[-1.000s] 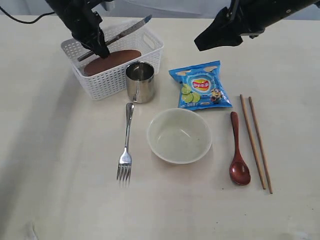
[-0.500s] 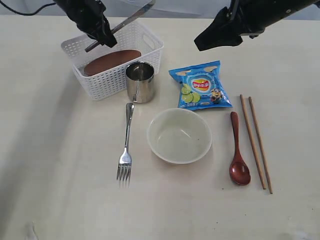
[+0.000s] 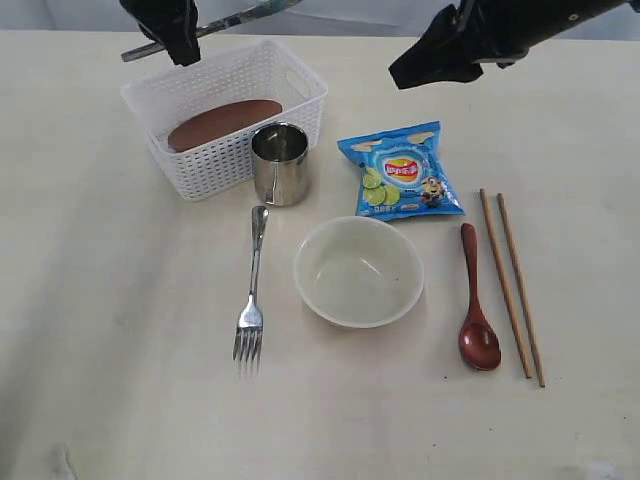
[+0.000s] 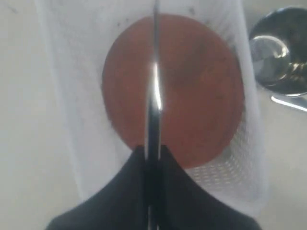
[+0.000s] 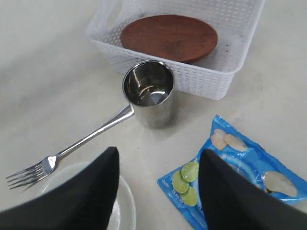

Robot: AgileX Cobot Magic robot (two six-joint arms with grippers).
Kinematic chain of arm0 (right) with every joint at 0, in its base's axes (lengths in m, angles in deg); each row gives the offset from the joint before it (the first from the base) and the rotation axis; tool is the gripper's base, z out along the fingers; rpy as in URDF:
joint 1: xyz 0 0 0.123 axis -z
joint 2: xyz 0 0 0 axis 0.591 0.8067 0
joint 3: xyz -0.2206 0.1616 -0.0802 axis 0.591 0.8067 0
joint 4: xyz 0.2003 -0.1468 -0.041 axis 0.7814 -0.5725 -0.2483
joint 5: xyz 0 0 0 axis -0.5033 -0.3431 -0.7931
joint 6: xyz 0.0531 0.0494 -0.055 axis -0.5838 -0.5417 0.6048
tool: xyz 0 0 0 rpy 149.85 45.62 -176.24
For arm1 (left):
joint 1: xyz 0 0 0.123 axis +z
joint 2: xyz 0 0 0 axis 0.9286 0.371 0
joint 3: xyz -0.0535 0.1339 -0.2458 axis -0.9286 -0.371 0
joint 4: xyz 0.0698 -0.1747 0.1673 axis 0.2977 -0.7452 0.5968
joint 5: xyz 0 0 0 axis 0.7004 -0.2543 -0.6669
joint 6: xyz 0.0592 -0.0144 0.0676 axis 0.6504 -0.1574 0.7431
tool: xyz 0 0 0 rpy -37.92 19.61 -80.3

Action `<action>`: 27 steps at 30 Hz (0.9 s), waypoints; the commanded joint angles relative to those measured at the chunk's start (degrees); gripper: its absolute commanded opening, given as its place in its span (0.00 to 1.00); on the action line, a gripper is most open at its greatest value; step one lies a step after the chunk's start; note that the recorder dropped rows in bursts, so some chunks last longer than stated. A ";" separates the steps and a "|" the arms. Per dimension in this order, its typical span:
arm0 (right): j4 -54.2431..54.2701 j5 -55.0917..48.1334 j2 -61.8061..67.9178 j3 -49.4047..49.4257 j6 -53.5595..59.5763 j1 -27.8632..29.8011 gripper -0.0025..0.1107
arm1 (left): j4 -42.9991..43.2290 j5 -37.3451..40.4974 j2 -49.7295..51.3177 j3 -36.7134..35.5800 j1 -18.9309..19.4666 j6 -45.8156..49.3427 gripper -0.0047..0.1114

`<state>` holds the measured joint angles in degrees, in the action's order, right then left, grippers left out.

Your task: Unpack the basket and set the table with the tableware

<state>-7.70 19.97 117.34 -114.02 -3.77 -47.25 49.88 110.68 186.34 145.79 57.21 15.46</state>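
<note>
Basket [image 3: 215, 165]: white, rectangular, lattice-walled plastic

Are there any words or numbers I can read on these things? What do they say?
Chip bag, round red and yellow logo in the middle: too small to read.
Chip bag, tiny white print near its lower edge: too blurred to read.
Everything else: no words, numbers or signs show.

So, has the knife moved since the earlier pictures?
Yes. Held by the left gripper, the knife has risen out of the white basket, toward the exterior view's top edge; the basket stayed put.
</note>
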 commanded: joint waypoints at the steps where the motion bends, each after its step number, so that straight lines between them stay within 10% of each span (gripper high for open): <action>1: 2.44 2.55 -1.38 0.01 0.53 0.19 0.46 | 5.00 0.32 -2.37 -0.38 -4.09 -5.68 0.04; 17: -2.33 -2.10 -14.43 0.01 -3.08 -6.41 0.46 | -4.34 0.32 -17.00 -20.43 -6.39 -8.24 0.04; 27: -41.74 6.19 -21.20 7.73 -19.76 -27.66 0.46 | -12.61 0.32 -22.95 -27.39 -6.39 -14.62 0.04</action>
<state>-38.94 22.33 98.46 -108.79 -19.93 -69.67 39.23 111.02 164.56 120.26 50.91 1.76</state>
